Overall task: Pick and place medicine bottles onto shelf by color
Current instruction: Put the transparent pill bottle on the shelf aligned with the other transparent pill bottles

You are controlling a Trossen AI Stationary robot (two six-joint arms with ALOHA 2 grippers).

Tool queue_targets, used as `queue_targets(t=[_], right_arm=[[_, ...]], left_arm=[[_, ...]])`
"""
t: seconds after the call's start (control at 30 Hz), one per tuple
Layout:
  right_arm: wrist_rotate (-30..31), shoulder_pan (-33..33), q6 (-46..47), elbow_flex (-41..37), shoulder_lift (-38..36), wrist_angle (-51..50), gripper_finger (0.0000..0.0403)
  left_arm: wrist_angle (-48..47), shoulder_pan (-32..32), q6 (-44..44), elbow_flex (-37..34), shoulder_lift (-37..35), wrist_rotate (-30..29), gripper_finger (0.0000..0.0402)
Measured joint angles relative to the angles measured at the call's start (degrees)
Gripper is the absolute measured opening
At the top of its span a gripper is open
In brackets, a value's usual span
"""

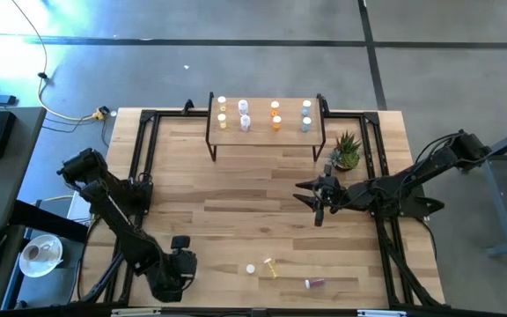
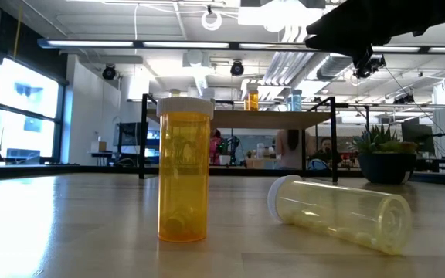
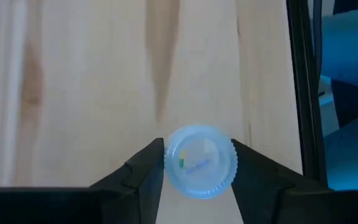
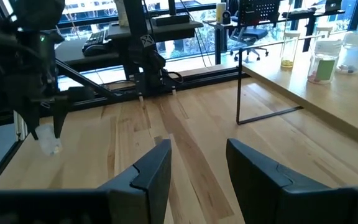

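My left gripper (image 1: pixel 181 261) is near the table's front left, shut on a clear white-capped medicine bottle (image 3: pixel 200 162). The bottle also shows in the right wrist view (image 4: pixel 48 145). My right gripper (image 1: pixel 317 199) is open and empty over the table's right middle, near the plant. The shelf (image 1: pixel 265 134) stands at the far middle and carries yellow (image 1: pixel 222 111), clear (image 1: pixel 244 115), orange (image 1: pixel 275 115) and blue-grey (image 1: pixel 306 115) bottles in pairs. Near the front edge an amber bottle (image 2: pixel 184 170) stands upright, a pale yellow bottle (image 2: pixel 338 212) lies on its side, and a pinkish-red one (image 1: pixel 315 283) lies farther right. My left gripper pinches the clear bottle at its white cap (image 3: pixel 173 163) between its two fingers, one on each side. The fingers come from above, pointing down. The bottle hangs upright below the fingers (image 4: pixel 56 124) and looks lifted clear of the table.
A small green potted plant (image 1: pixel 348 151) stands right of the shelf, close to my right gripper. Black metal frames (image 1: pixel 143 158) run along the table's left and right sides. Bare tabletop (image 1: pixel 236 202) lies between the shelf and the front bottles.
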Motion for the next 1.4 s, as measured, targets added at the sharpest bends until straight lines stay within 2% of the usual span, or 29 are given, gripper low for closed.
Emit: queue_targets(t=[0.3, 0.53, 0.7, 1.03, 1.17, 1.4], right_arm=[[0.0, 0.0, 0.0, 0.0, 0.0, -0.7, 0.0147], [0.0, 0.0, -1.9, 0.0, 0.0, -2.7, 0.0147], [1.5, 0.0, -3.1, 0.0, 0.0, -2.5, 0.0147], [5.0, 0.0, -3.1, 0.0, 0.0, -2.5, 0.0147], [5.2, 0.0, -3.4, 0.0, 0.0, -2.4, 0.0147], [9.1, 0.0, -12.5, 0.0, 0.0, 0.5, 0.0147]], left_arm=[[-1.1, 13.7, 16.9, 0.0, -8.3, 4.2, 0.0139], [-3.2, 29.5, 30.7, 0.0, -13.7, 9.0, 0.0146], [-6.5, 40.4, 39.3, 1.5, -14.3, 14.0, 0.0146], [-13.0, 56.2, 54.3, 8.8, -13.5, 12.8, 0.0149], [-13.8, 61.3, 57.0, 12.5, -13.6, 12.2, 0.0149], [-13.8, 68.0, 58.2, 18.6, -13.5, 10.5, 0.0149]])
